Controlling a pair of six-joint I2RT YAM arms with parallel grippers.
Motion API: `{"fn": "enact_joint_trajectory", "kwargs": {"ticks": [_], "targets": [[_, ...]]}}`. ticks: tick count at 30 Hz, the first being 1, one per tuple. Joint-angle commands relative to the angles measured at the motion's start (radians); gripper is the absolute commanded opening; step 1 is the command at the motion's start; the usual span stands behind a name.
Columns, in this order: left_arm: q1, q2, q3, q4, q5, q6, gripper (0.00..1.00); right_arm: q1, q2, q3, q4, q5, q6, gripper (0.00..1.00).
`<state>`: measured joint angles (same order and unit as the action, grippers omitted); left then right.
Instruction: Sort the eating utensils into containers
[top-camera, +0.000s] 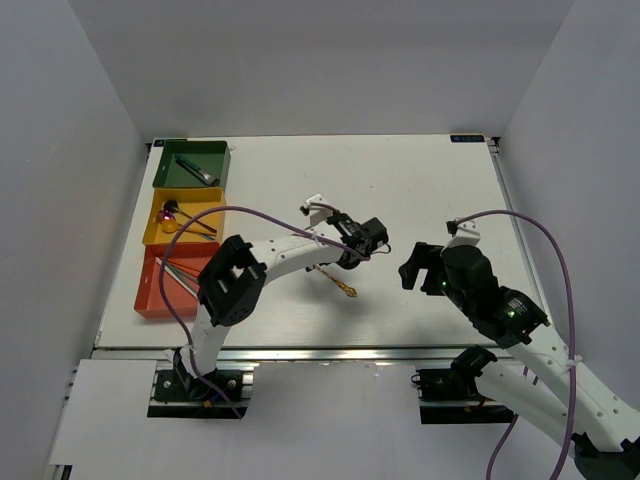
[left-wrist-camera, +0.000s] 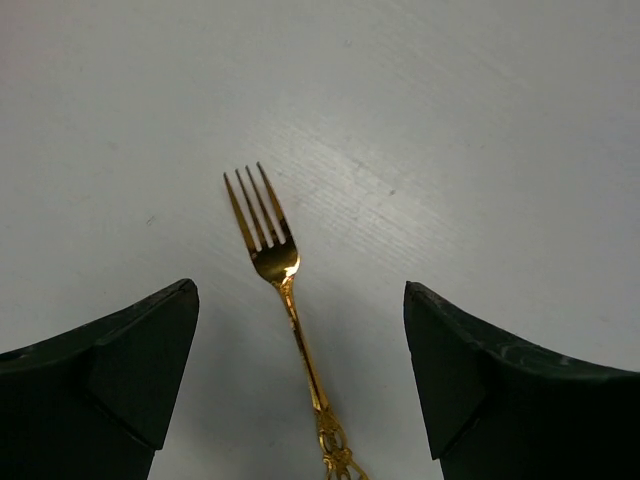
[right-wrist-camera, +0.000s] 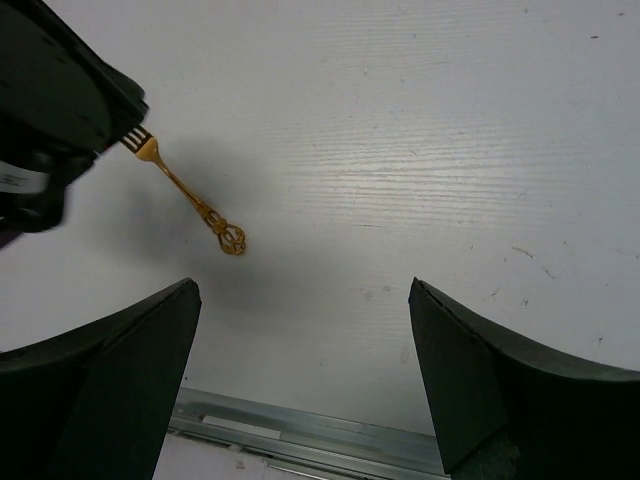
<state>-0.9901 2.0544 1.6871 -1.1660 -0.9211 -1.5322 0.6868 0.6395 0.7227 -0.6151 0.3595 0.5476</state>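
Observation:
A gold fork (top-camera: 335, 280) lies flat on the white table near its middle. In the left wrist view the fork (left-wrist-camera: 285, 290) lies between the spread jaws of my left gripper (left-wrist-camera: 300, 287), which hovers over it, open and empty. In the top view my left gripper (top-camera: 352, 255) is just above the fork's tine end. My right gripper (top-camera: 420, 268) is open and empty to the right of the fork; its wrist view shows the fork (right-wrist-camera: 185, 195) ahead to the left. The green tray (top-camera: 166, 178), yellow tray (top-camera: 152, 232) and orange-red tray (top-camera: 145, 295) stand in a column at the left edge.
The green tray holds a dark teal utensil (top-camera: 195, 170). The yellow tray holds an orange spoon (top-camera: 170, 225) and dark utensils. The orange-red tray holds several thin sticks (top-camera: 180, 275). A metal rail (right-wrist-camera: 300, 435) runs along the table's near edge. Grey walls enclose the table.

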Motion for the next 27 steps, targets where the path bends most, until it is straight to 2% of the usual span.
{"fn": "enact_joint_trajectory", "kwargs": {"ticks": [1, 5, 6, 8, 13, 18, 20, 22, 24, 25, 27], "targets": [[-0.019, -0.003, 0.007, -0.103, 0.001, -0.164, 0.92, -0.001, -0.043, -0.005, -0.031, -0.008, -0.001, 0.89], [-0.018, -0.049, -0.156, 0.180, 0.076, -0.076, 0.91, -0.001, -0.052, -0.003, -0.028, -0.050, -0.014, 0.89], [-0.013, -0.050, -0.190, 0.210, 0.106, -0.066, 0.90, -0.003, -0.052, -0.003, -0.028, -0.059, -0.014, 0.89], [-0.010, -0.028, -0.199, 0.252, 0.136, -0.054, 0.87, -0.003, -0.052, -0.005, -0.018, -0.070, -0.020, 0.89], [-0.005, 0.035, -0.167, 0.219, 0.175, -0.072, 0.82, -0.003, -0.055, -0.011, -0.012, -0.079, -0.032, 0.89], [0.011, 0.082, -0.172, 0.195, 0.231, -0.089, 0.63, -0.003, -0.072, -0.023, 0.005, -0.080, -0.032, 0.89], [0.011, 0.089, -0.162, 0.169, 0.237, -0.091, 0.63, -0.003, -0.081, -0.025, 0.008, -0.074, -0.034, 0.89], [0.011, 0.087, -0.164, 0.157, 0.245, -0.097, 0.58, -0.003, -0.090, -0.026, 0.014, -0.071, -0.034, 0.89], [0.014, 0.082, -0.185, 0.172, 0.263, -0.094, 0.46, -0.001, -0.095, -0.031, 0.018, -0.070, -0.032, 0.89], [0.016, 0.079, -0.200, 0.190, 0.280, -0.085, 0.34, -0.003, -0.101, -0.032, 0.020, -0.071, -0.032, 0.89], [0.022, 0.075, -0.245, 0.252, 0.332, -0.066, 0.24, -0.001, -0.109, -0.032, 0.018, -0.071, -0.032, 0.89]]}}
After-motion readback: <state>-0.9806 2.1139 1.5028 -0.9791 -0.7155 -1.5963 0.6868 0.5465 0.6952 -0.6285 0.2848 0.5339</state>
